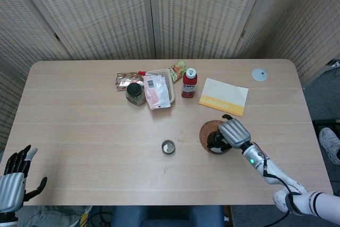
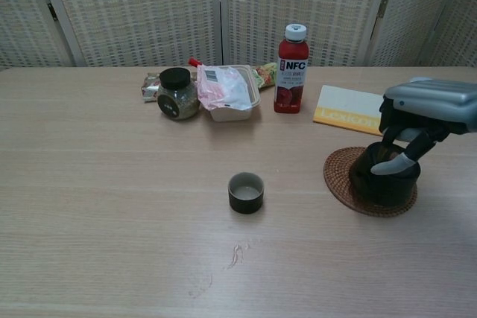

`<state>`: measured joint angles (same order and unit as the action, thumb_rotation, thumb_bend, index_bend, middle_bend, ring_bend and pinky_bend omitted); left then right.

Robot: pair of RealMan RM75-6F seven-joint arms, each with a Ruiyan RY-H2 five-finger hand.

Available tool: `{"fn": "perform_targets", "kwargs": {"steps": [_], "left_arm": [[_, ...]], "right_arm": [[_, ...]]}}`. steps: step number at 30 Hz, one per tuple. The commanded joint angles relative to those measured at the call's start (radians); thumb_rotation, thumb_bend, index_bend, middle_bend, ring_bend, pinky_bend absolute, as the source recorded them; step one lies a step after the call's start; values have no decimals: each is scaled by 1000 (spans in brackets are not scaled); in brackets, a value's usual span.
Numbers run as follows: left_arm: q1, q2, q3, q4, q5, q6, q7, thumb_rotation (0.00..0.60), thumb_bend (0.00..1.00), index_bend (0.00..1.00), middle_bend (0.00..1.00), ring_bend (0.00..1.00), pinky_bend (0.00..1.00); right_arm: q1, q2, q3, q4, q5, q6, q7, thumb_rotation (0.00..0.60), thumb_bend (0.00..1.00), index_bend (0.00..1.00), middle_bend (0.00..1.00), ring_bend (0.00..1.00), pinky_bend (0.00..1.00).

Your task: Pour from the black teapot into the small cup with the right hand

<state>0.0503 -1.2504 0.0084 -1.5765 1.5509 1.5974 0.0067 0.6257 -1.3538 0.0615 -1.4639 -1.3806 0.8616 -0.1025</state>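
Note:
The black teapot (image 2: 380,184) (image 1: 215,142) sits on a round woven coaster (image 2: 339,176) (image 1: 206,128) at the right of the table. My right hand (image 2: 425,106) (image 1: 232,133) hangs over it from the right, its fingers curled down around the pot's top, which they partly hide. The small dark cup (image 2: 246,192) (image 1: 168,146) stands alone at the table's middle, well to the left of the pot. My left hand (image 1: 13,176) shows only in the head view, at the bottom left off the table edge, holding nothing with its fingers spread.
Along the back stand a red NFC bottle (image 2: 291,68), a dark-lidded jar (image 2: 177,94) and a plastic tub with packets (image 2: 227,91). A yellow-and-white booklet (image 2: 350,109) lies just behind the coaster. A small white disc (image 2: 425,84) lies at the far right.

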Motion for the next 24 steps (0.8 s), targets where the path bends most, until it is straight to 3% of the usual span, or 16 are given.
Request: {"fn": "perform_targets", "kwargs": {"steps": [1, 7, 13, 24], "left_arm": [[1, -1, 0, 2, 0, 1, -2, 600, 325, 0, 0, 0, 0], [2, -3, 0, 8, 0, 3, -10, 600, 325, 0, 0, 0, 0], [4, -5, 0, 14, 0, 5, -17, 600, 325, 0, 0, 0, 0], [5, -7, -1, 16, 0, 5, -17, 600, 325, 0, 0, 0, 0]], "right_arm": [[1, -2, 4, -6, -4, 12, -2, 372, 254, 1000, 1000, 973, 214], [7, 2, 11, -16, -5, 25, -16, 372, 313, 1000, 1000, 973, 273], [14, 4, 18, -24, -2, 32, -28, 369, 386, 1000, 1000, 977, 461], [44, 19, 30, -37, 8, 8, -42, 375, 517, 1000, 1000, 977, 518]]}}
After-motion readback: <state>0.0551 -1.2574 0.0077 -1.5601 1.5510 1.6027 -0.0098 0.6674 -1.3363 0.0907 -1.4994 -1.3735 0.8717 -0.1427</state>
